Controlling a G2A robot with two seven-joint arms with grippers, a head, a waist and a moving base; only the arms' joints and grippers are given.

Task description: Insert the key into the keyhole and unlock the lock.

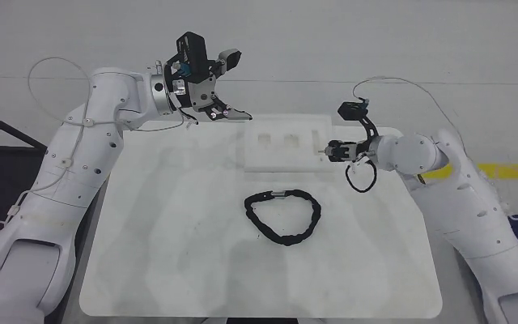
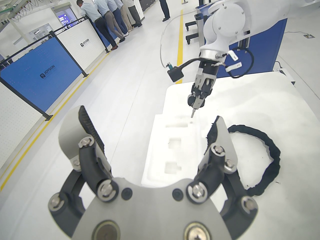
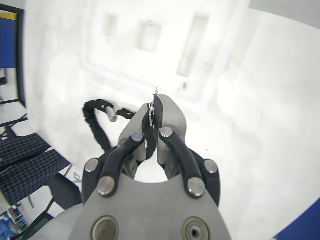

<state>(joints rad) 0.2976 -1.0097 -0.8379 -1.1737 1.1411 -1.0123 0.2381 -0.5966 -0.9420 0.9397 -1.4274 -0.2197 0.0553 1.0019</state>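
You had the right gripper clenched on the key, with the key's head pinched flat between the pads and its thin blade poking out past the fingertips. The gripper sat over the right end of the white foam tray, high above that end's long narrow recess, and the blade pointed down toward the foam.

Your left gripper was released, jaws spread wide with nothing between them, hanging just off the tray's far left corner.

The chain lock lay on the table in front of the tray, near its front edge but apart from it. Its black fabric-covered chain was curled into a closed loop. The lock's short metal cylinder sat on the side of the loop nearest the tray. Neither gripper touched the lock, and the key was well apart from the cylinder.

The tray also had two small square recesses to the left of the long one.
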